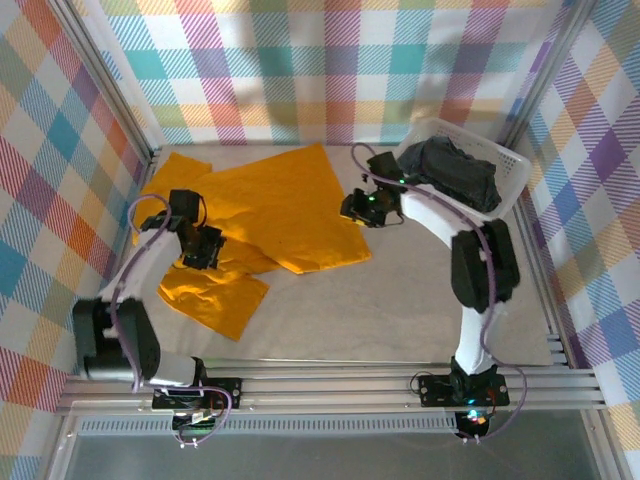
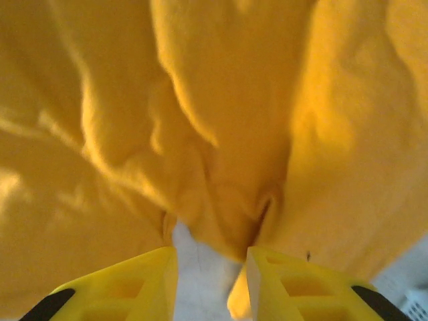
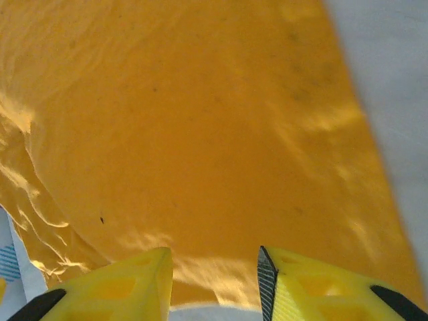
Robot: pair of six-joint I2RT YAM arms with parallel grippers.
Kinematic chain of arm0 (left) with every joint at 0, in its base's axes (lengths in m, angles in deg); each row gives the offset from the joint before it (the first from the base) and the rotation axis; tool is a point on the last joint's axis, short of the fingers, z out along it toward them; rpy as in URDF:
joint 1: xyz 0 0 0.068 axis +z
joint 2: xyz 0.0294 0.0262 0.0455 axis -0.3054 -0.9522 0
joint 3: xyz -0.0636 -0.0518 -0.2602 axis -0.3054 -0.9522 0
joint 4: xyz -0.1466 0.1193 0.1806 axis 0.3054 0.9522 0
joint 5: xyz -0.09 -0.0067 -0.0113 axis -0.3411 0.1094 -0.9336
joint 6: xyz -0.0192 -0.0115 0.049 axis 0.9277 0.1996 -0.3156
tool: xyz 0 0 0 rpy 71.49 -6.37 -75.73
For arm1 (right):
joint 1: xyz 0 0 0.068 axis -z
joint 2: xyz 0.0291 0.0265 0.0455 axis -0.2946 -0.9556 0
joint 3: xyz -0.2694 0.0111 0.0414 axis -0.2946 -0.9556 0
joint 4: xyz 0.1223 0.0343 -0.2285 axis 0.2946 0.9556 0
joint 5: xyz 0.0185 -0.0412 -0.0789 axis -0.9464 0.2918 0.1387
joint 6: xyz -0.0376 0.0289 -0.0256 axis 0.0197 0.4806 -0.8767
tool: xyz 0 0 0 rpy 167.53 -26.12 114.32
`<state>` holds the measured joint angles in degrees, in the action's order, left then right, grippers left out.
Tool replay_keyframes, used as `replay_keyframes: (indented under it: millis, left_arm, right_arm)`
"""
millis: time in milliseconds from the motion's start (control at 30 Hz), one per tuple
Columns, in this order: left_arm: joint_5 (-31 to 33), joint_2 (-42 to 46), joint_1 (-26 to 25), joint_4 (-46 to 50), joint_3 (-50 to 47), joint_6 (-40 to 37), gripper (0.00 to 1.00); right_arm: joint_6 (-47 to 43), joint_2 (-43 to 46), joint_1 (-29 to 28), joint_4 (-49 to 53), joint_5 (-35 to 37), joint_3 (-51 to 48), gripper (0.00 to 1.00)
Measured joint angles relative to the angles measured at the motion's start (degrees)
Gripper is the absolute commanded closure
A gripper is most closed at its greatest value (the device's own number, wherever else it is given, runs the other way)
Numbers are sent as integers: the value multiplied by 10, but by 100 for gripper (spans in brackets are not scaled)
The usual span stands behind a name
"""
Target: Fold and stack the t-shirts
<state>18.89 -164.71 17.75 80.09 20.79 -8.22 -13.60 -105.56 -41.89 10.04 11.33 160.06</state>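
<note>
- Top view: the mustard-orange t-shirt [image 1: 285, 205] is soft, matte cloth spread on the pale table [image 1: 420, 300]. It is fairly flat across its far and right part and rumpled into folds at its near-left end.
- Its longest stretch runs on a diagonal from the near-left flap towards the far pointed corner. I cannot tell which end is the collar.
- The black t-shirt [image 1: 458, 170] lies bunched in a heap inside the white plastic lattice basket [image 1: 517, 168] at the far right, which sits tilted.
- The left gripper [image 1: 205, 250] sits over the creased left part of the orange shirt. The right gripper [image 1: 358, 208] is at the shirt's right edge, just beside the basket.
- Left wrist view: the left gripper [image 2: 210, 271] has blocky yellow fingers [image 2: 120, 291] that stand a modest way apart, and bare table shows in the gap. They clamp nothing. The orange cloth lies just ahead in deep rounded folds, and a small lip of it droops beside the right-hand finger.
- Right wrist view: the right gripper [image 3: 214, 271] is likewise partly spread and grips nothing. The shirt's straight hem shows in the gap between its fingers [image 3: 124, 287]. Beyond the hem the cloth is smooth, with fine ripples at the left, and grey table shows along its right.
</note>
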Motion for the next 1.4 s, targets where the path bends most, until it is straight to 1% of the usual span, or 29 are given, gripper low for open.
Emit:
replay_keyframes:
  millis: [100, 200, 267, 300, 367, 433, 500, 633, 733, 833, 933, 1067, 1133, 1233, 1300, 1400]
  left_arm:
    - [4, -89, 2, -16, 61, -20, 67]
    - [4, -160, 0, -39, 113, -39, 68]
    - [4, -196, -6, -49, 130, -49, 67]
    - [3, -214, -10, -52, 137, -56, 68]
    - [1, -251, -29, -53, 151, -68, 68]
    - [-4, -287, -61, -55, 166, -79, 68]
    - [-9, -303, -92, -56, 180, -85, 68]
    - [-27, -325, -153, -61, 213, -91, 68]
    - [-43, -340, -180, -60, 235, -92, 68]
    - [-48, -349, -195, -56, 246, -98, 68]
    - [-41, -347, -191, -43, 248, -102, 60]
    - [-9, -318, -175, -4, 246, -105, 57]
    - [6, -287, -156, 14, 245, -107, 57]
    - [19, -244, -117, 23, 245, -111, 57]
    - [20, -233, -88, 23, 245, -115, 57]
    - [26, -244, -53, 24, 245, -122, 58]
  right_arm:
    - [-4, -87, -13, 9, -10, 77, 64]
    - [-8, -163, -15, 42, -8, 145, 67]
    - [-8, -200, -13, 72, 2, 172, 69]
    - [-8, -206, -9, 83, -5, 182, 70]
    - [-8, -202, -1, 104, 18, 187, 71]
    - [-6, -185, 15, 115, 30, 157, 71]
    - [-3, -154, 35, 122, 45, 114, 72]
    - [-3, -81, 103, 139, 70, 4, 72]
    - [-6, -45, 148, 149, 82, -47, 70]
    - [-15, -28, 165, 152, 83, -70, 66]
    - [-25, -28, 156, 152, 72, -70, 63]
    - [-35, -28, 138, 155, 65, -64, 57]
    - [-39, -24, 131, 154, 65, -61, 54]
    - [-45, -7, 125, 153, 63, -61, 53]
    - [-51, 7, 125, 153, 63, -59, 53]
    - [-53, 17, 125, 150, 58, -50, 53]
